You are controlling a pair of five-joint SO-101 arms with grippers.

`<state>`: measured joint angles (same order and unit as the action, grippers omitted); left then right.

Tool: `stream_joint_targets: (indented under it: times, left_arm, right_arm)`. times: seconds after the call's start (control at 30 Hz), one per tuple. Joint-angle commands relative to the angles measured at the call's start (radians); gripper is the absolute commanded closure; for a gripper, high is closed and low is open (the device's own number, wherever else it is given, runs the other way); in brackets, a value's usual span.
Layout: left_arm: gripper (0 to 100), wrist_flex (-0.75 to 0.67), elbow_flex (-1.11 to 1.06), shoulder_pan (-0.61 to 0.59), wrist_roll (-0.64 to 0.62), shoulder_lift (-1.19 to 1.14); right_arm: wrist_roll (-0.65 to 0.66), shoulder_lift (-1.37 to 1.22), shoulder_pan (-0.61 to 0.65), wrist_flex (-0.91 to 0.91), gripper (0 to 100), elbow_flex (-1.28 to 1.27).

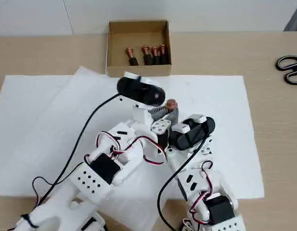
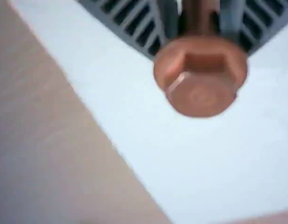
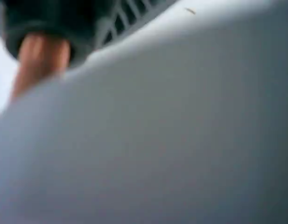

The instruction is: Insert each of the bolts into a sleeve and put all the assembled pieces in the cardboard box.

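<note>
One bolt [image 2: 200, 77] between the left jaws, head beyond their tips.

I'm watching the left arm [image 1: 102, 173] and right arm [image 1: 208, 204] wearing white plastic shells, with black motors [image 1: 138, 90] bulging near their tips and black cables [image 1: 81, 139] and red-and-white wires [image 1: 206, 190] trailing along them. The left gripper [image 2: 200, 23] is showing grey slatted fingers [image 2: 120, 21].
</note>
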<state>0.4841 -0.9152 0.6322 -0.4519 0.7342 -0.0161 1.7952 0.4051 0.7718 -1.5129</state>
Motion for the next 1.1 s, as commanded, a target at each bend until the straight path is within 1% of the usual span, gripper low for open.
stream_joint_targets:
  times: [0.0, 0.3, 0.53, 0.8, 0.9, 0.97, 1.07]
  left_arm:
    - [99, 0.097, 0.068, -0.003, -0.003, 0.021]
    - [99, 0.115, 0.067, -0.002, -0.002, 0.014]
    - [85, 0.14, 0.042, -0.002, -0.002, 0.018]
    - [83, 0.15, 0.061, -0.002, -0.003, 0.021]
    - [81, 0.215, 0.117, -0.006, -0.003, 0.023]
    - [80, 0.307, 0.173, -0.023, -0.003, 0.023]
    - [78, 0.46, 0.263, -0.091, -0.003, 0.023]
  right_arm:
    - [-0.011, 0.018, -0.004, -0.018, 99.5, 0.014]
    - [-0.011, 0.018, -0.001, -0.018, 99.5, 0.014]
    - [-0.011, 0.018, -0.001, -0.018, 99.5, 0.012]
    - [-0.011, 0.018, -0.001, -0.018, 99.5, 0.011]
    - [-0.011, 0.018, -0.001, -0.018, 99.5, 0.011]
    - [-0.011, 0.018, -0.001, -0.018, 99.5, 0.011]
    - [-0.011, 0.018, -0.005, -0.018, 99.5, 0.009]
